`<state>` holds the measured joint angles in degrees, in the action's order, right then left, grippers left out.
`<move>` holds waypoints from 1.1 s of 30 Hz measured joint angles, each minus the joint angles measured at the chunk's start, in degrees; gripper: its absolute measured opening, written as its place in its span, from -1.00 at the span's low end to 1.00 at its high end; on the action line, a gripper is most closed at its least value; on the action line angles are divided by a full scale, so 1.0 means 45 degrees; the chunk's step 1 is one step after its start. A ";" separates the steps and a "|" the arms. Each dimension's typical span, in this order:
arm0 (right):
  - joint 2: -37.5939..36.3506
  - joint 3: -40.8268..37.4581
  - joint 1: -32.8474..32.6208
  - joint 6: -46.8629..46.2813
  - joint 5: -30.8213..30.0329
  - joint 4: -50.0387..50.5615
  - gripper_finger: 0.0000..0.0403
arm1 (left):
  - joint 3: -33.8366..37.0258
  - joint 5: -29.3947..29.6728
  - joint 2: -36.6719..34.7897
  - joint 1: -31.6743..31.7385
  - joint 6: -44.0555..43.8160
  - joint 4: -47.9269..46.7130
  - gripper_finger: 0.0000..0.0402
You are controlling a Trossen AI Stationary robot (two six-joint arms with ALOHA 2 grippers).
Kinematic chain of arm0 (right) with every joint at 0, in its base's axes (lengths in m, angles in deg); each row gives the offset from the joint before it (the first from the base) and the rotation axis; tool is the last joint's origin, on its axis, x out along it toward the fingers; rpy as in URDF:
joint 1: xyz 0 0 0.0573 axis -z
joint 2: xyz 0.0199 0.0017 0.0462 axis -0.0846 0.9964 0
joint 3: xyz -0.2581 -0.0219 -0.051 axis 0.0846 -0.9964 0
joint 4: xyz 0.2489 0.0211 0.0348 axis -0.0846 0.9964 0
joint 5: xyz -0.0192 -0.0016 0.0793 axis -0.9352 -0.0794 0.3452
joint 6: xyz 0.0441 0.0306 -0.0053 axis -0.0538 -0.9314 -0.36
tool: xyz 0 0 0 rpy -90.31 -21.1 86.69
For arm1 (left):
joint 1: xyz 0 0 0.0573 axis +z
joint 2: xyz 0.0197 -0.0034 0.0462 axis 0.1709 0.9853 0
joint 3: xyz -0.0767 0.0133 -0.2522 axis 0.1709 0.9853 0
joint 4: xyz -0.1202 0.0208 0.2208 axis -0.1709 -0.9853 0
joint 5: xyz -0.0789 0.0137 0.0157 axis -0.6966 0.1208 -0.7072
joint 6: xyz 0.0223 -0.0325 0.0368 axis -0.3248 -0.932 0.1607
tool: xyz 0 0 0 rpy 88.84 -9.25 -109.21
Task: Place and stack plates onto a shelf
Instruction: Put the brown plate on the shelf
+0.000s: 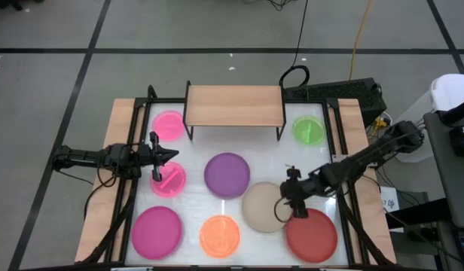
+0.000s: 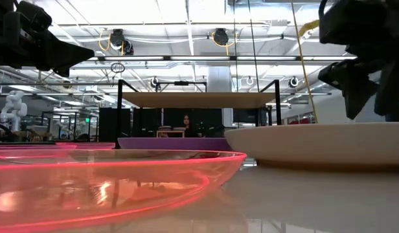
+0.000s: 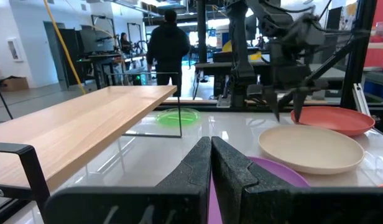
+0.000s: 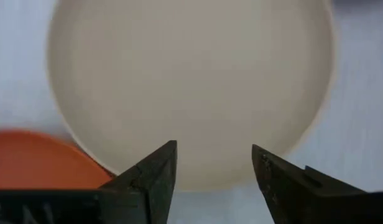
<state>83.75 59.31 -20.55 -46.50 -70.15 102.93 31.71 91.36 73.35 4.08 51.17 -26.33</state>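
Observation:
The light-wood shelf (image 1: 234,105) stands on black legs at the table's far middle, with nothing on its board. Several plates lie flat on the white tabletop: beige (image 1: 264,206), red (image 1: 311,235), purple (image 1: 227,175), magenta (image 1: 157,231), orange (image 1: 219,235), green (image 1: 308,130) and two small pink ones (image 1: 169,125) (image 1: 169,180). My right gripper (image 4: 213,158) is open and points down over the beige plate's (image 4: 191,81) edge beside the red plate (image 4: 36,158), just above it in the low view (image 2: 364,90). My left gripper (image 3: 211,149) is shut and held level above the nearer pink plate, facing the table's right.
Black frame rails run along the table's left and right sides. In the left wrist view the shelf board (image 3: 73,118) lies to one side, with the right arm (image 3: 285,56) beyond the beige plate (image 3: 311,148). A person (image 3: 168,43) stands in the room beyond the table.

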 joint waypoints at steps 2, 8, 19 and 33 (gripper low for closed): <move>-0.0226 -0.0002 0.0460 -0.0545 0.0267 0.0208 -0.06 | 0.0000 -0.0004 0.0000 -0.0002 0.0000 0.0000 -0.90; -0.0413 -0.0694 0.1931 -0.1299 0.0702 0.0025 -0.07 | 0.0000 -0.0004 0.0005 -0.0003 0.0000 0.0005 -0.90; -0.0413 -0.3205 0.4076 -0.1707 0.4047 -0.3476 -0.07 | 0.0000 -0.0003 0.0005 -0.0005 0.0000 0.0005 -0.90; -0.0413 -0.3294 0.4585 -0.1777 0.4259 -0.3834 -0.94 | 0.0000 0.0000 0.0005 -0.0005 0.0000 0.0005 -0.90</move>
<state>81.89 44.49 0.08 -54.49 -50.99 85.68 31.71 91.36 73.38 4.06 51.17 -26.30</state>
